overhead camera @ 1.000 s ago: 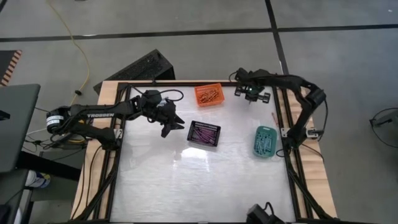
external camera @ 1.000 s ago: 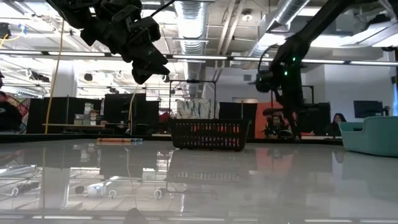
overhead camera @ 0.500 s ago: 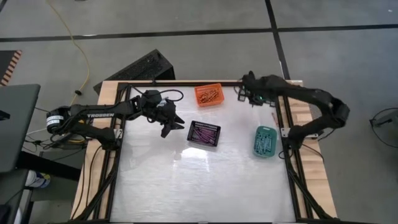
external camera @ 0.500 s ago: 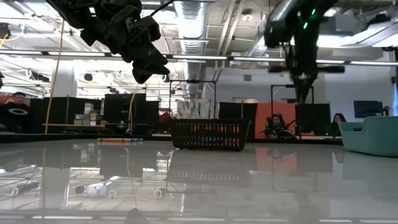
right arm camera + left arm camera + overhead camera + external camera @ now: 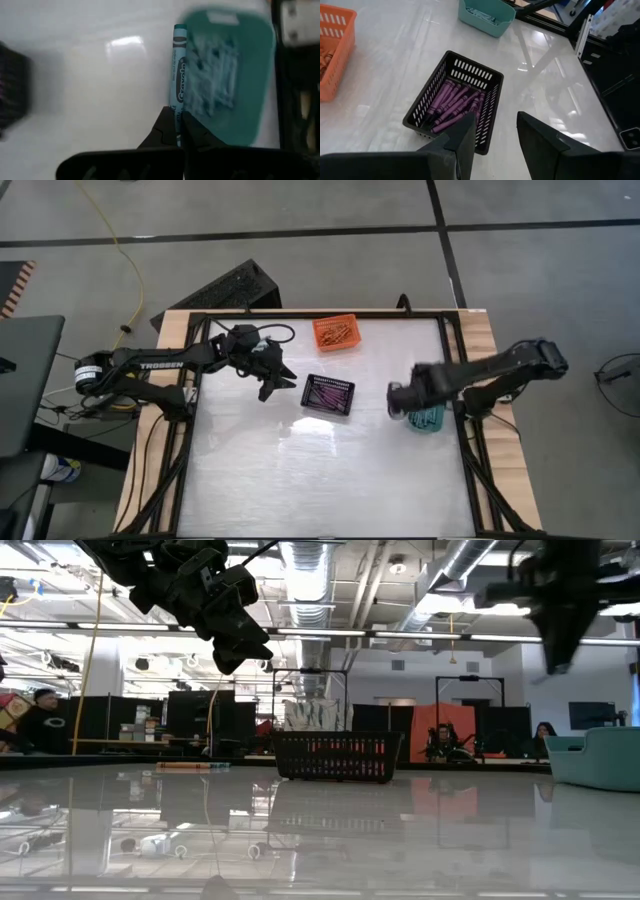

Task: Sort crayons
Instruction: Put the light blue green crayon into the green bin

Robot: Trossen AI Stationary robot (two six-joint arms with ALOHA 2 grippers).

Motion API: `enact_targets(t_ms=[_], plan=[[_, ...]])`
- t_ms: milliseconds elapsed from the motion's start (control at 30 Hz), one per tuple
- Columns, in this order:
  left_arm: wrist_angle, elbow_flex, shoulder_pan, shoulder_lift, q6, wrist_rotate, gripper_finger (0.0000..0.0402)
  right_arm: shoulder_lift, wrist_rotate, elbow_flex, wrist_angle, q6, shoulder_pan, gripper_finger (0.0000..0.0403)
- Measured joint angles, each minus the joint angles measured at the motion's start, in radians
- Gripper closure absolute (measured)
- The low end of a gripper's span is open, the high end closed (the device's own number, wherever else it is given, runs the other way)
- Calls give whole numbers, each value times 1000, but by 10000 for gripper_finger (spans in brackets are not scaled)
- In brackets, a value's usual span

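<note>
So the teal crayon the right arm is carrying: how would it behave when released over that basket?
The right gripper pinches the teal crayon at one end and it stays straight, so probably stiff and light. Round and paper-wrapped, it would likely roll on the bare table, but settle among the crayons in the teal basket.

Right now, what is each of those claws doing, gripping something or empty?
Left gripper: open, empty, to the left of the black basket.
Right gripper: closed on a teal crayon, by the teal basket.
</note>
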Motion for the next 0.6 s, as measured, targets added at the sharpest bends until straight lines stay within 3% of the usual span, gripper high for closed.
enact_targets(t_ms=[267,600], plan=[[7,0,0,0,6,-21,270,15,-105,-172,141,263,181,403],[7,0,0,0,-12,-24,270,12,-87,-202,117,242,140,403]])
